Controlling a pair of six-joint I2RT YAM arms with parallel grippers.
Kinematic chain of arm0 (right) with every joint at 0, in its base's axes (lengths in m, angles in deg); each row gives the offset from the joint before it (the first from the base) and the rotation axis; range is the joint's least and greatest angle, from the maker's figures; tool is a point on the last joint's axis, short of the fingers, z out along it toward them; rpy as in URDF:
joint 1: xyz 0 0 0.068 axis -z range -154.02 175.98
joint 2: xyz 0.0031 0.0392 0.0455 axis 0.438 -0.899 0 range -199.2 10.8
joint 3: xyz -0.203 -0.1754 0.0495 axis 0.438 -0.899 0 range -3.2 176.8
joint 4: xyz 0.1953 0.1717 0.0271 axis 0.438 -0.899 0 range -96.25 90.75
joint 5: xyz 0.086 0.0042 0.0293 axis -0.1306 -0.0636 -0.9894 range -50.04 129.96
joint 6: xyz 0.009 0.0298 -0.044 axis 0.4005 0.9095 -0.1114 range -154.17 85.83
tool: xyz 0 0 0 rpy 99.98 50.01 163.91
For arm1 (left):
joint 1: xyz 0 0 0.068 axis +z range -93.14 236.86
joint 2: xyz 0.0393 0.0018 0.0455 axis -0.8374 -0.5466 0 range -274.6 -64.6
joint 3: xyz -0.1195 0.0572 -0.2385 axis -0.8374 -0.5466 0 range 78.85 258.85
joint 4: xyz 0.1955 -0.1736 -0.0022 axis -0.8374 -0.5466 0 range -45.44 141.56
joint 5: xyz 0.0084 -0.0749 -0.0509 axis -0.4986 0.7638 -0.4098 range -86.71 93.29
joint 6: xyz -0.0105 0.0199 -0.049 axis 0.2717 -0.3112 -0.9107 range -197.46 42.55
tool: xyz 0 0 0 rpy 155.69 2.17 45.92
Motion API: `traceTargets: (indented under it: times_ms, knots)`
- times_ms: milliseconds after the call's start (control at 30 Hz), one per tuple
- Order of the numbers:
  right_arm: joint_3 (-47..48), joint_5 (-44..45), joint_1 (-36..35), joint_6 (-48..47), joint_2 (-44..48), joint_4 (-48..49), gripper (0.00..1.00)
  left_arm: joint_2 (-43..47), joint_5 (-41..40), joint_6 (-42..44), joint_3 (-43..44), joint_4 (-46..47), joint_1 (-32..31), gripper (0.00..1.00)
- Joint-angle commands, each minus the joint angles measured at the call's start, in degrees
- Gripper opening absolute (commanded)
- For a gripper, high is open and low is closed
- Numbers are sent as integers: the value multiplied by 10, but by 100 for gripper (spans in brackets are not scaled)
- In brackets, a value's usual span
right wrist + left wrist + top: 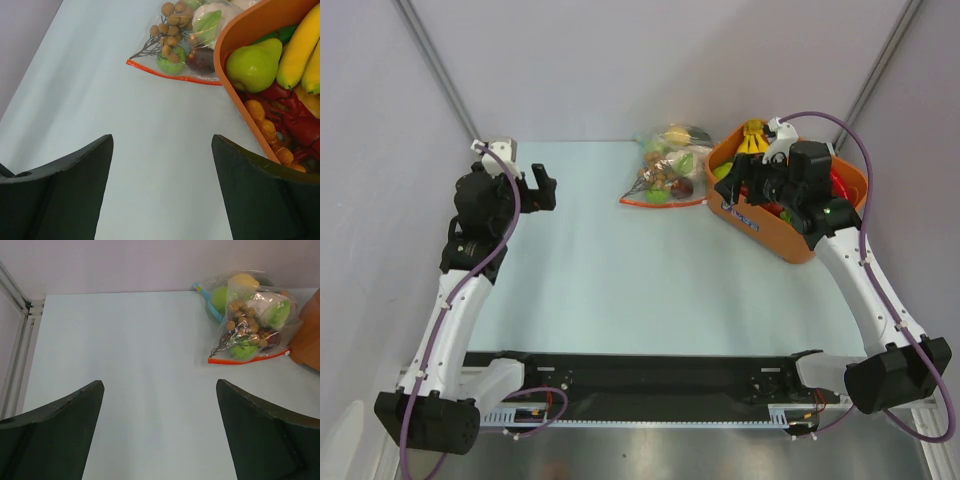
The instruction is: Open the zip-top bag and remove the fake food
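Observation:
The zip-top bag (665, 183) lies at the back of the table, its orange-red zip strip (248, 359) facing the near side and looking closed. Through the clear plastic the fake food shows: a brown berry cluster (170, 25), a green piece (169, 65), a dark maroon one (201, 58) and a white-and-green cauliflower (210, 20). My left gripper (542, 188) hovers open well to the left of the bag, nothing between its fingers (75, 410). My right gripper (745, 185) hangs open just right of the bag, over the basket's left rim, also empty (162, 137).
An orange basket (790, 243) stands at the back right against the bag, holding a green pear (255, 65), yellow bananas (300, 47) and red toy pieces. A second clear bag with a blue zip strip (207, 302) and a green apple lies behind the first. Side walls stand close.

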Motion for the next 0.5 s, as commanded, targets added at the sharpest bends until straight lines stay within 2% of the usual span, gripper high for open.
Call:
traceTargets:
  times_ms: [0,167,467]
  knots:
    - [12,11,3,-13,14,2,86,1,-11,12,5,10,2,100]
    - [9,8,11,-13,19,-1,86,-10,-2,12,-1,16,2,100]
    - [-8,-27,51,-4,43,8,87,-73,100,-23,-26,104,1,100]
